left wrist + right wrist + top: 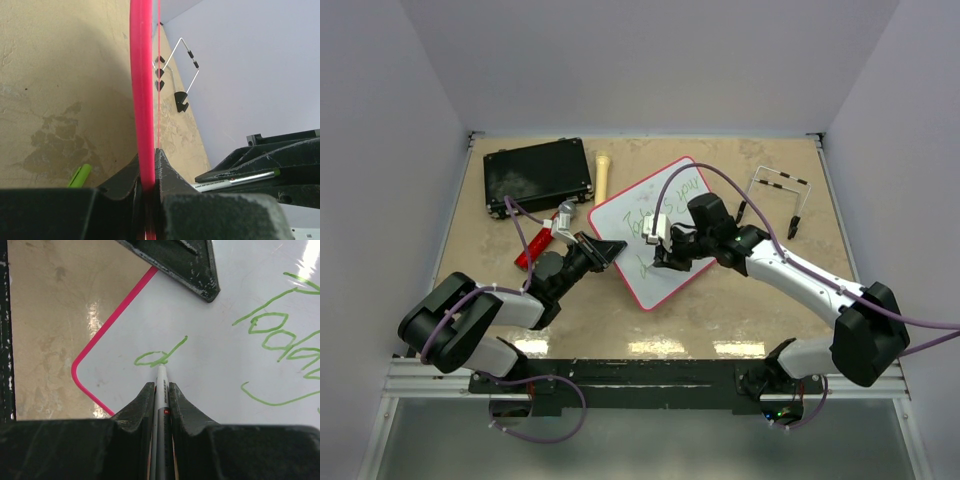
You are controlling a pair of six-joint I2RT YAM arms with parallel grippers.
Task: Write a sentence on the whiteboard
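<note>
The whiteboard (670, 190) lies tilted at mid-table, with a red-pink rim (141, 100). Green cursive, the sentence (663, 214), runs across it; "Today's" (282, 335) is on the upper line. My left gripper (610, 250) is shut on the board's left rim (149, 172), seen edge-on. My right gripper (665, 252) is shut on a grey-and-white marker (161, 390). The marker's tip touches a fresh green "d" (160, 357) near the board's lower corner. One left finger (185, 260) shows at the top of the right wrist view.
A black case (538, 177) sits at the back left, with a beige stick (603, 175) beside it. A red-handled tool (535, 242) lies by the left arm. A wire stand (775, 195) is at the back right. A green cap (80, 176) shows close by the left fingers, up off the table.
</note>
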